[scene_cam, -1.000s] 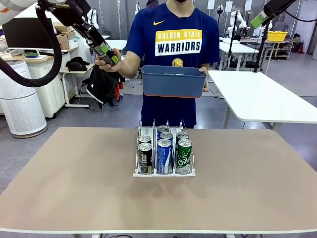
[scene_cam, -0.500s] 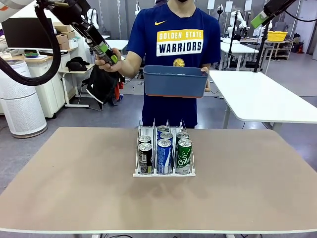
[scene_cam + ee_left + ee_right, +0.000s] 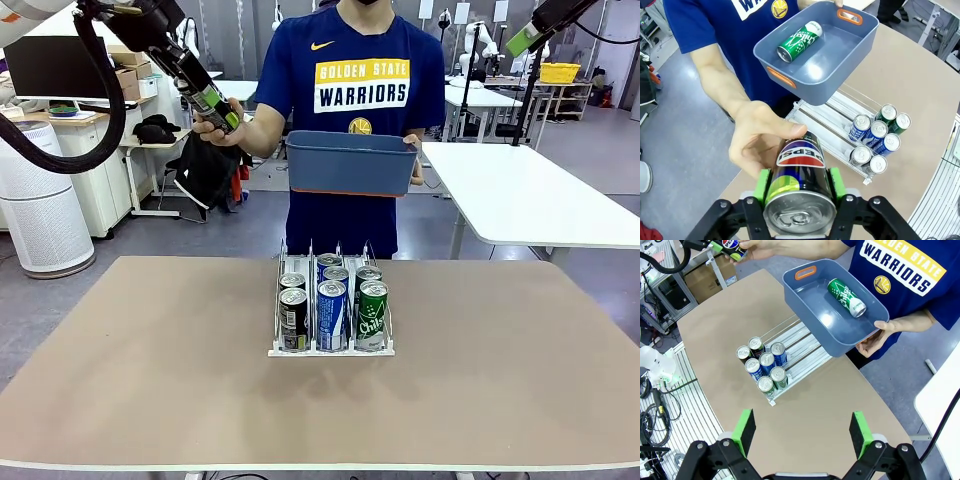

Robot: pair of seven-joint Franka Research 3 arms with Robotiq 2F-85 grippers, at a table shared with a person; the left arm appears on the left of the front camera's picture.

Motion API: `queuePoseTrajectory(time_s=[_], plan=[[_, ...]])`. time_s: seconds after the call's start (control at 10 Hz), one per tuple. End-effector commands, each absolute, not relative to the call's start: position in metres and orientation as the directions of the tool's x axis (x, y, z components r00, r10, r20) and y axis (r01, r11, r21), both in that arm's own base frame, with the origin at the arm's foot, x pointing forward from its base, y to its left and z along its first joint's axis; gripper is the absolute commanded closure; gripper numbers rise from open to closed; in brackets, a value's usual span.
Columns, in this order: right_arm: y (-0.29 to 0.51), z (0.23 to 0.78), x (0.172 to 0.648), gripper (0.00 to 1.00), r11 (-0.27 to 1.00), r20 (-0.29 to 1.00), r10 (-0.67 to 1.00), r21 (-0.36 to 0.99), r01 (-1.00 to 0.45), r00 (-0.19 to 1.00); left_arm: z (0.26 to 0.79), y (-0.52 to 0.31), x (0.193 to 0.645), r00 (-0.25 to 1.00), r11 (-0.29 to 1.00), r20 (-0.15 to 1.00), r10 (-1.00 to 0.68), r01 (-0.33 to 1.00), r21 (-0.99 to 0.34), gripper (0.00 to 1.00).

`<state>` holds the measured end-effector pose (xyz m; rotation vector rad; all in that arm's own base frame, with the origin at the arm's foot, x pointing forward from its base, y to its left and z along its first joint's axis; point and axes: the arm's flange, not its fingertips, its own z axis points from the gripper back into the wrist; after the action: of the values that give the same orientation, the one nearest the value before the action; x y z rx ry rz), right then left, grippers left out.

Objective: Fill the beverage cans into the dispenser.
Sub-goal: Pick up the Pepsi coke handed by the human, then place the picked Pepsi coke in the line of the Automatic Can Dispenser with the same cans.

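Beverage can [image 3: 797, 170] with a Pepsi logo is sitting clamped between the green pads of my left gripper [image 3: 215, 108], which I am holding high at far left, while a person's hand [image 3: 757, 145] is cupping the can's far end. At centre, the person's other hand [image 3: 872, 340] is gripping a blue-grey bin [image 3: 350, 165], where one green can [image 3: 800, 41] is lying on its side. Below the bin, the dispenser [image 3: 330, 351] is standing on the surface [image 3: 150, 380], carrying seven upright cans [image 3: 331, 300] across its three lanes. At upper right, my right gripper [image 3: 802, 427] is hanging with its jaws spread wide, holding nothing.
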<state>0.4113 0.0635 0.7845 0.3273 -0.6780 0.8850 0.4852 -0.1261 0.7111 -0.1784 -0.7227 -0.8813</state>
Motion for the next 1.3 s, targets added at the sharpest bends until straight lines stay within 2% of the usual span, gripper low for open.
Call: queuePoseTrajectory(time_s=[0.0,1.2], plan=[[0.0640,0.7843,0.4094,0.00,0.602,0.667,0.597,-0.005,-0.799,0.445,0.7132,-0.1234,0.4833,0.407,0.631,0.644,-0.647,0.761,0.152,1.00],[0.0640,0.7843,0.4094,0.00,0.602,0.667,0.597,-0.005,-0.799,0.445,0.7132,-0.1234,0.4833,0.407,0.631,0.644,-0.647,0.761,0.152,1.00]])
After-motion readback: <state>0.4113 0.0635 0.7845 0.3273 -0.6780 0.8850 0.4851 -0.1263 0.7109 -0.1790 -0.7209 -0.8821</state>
